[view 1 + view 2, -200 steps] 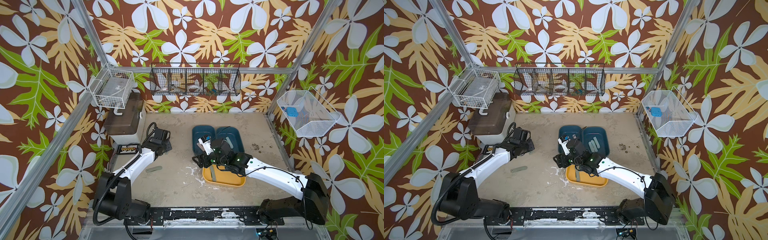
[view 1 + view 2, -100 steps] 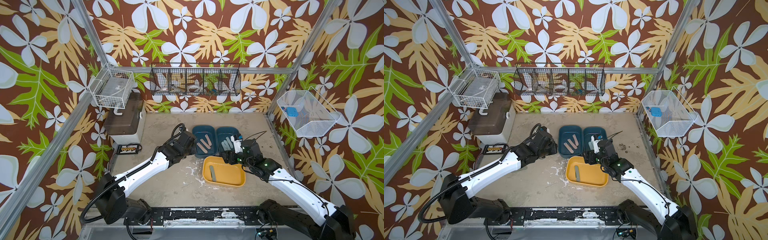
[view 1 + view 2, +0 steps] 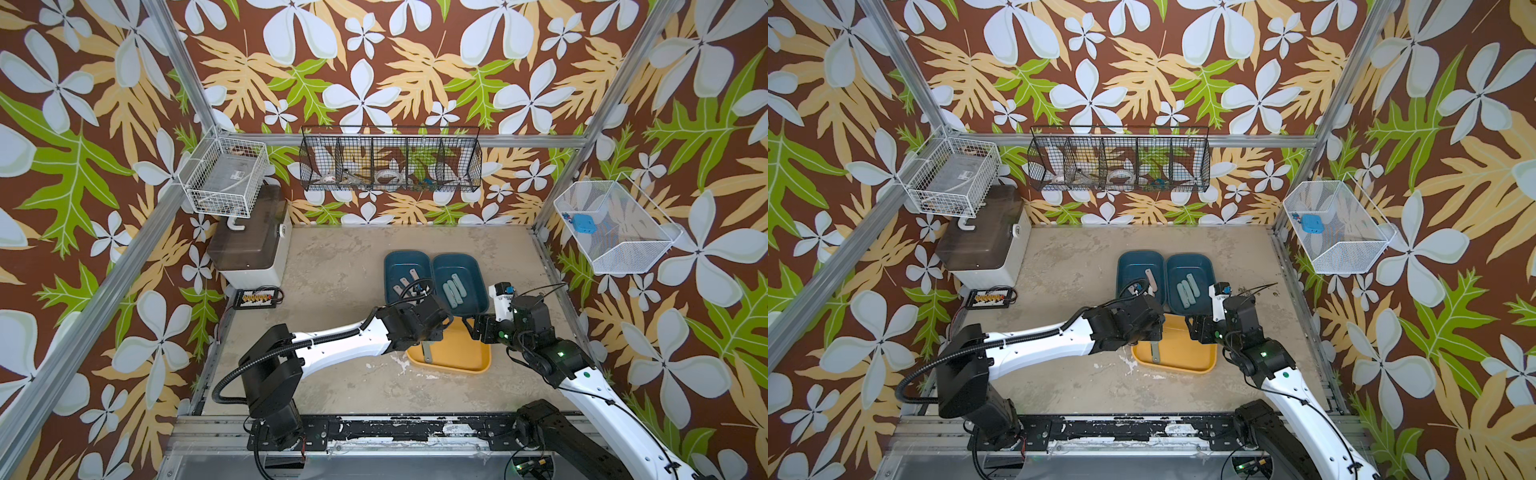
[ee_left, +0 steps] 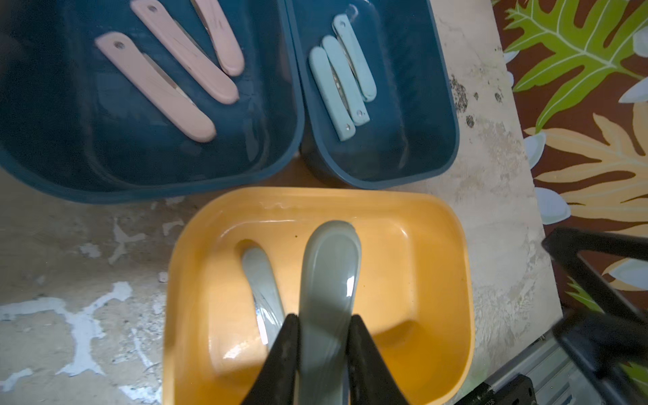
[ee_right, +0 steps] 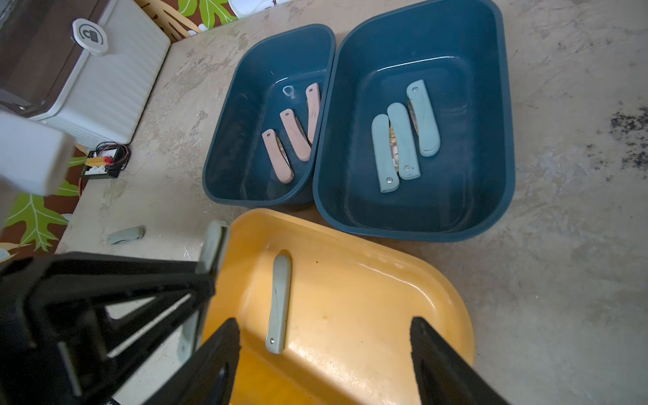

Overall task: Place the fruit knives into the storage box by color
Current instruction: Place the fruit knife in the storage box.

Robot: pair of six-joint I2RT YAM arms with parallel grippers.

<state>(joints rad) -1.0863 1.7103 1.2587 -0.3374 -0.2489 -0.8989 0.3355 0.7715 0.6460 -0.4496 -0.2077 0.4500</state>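
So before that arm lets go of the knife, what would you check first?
1. Left gripper shut on the held grey-green knife: ok.
2. Held knife above the yellow tray: ok.
3. Colour match, the knife in the tray is grey-green too: ok.
4. Right gripper open and empty: ok.
5. Pink knives in one blue bin, blue knives in the other bin: ok.
6. Every knife stored: not ok, a stray knife lies on the table.

Brown leaf-and-flower walls (image 3: 374, 62) with aluminium posts (image 3: 185, 62) and hung wire baskets (image 3: 390, 158) enclose a scuffed beige counter (image 3: 332, 270).
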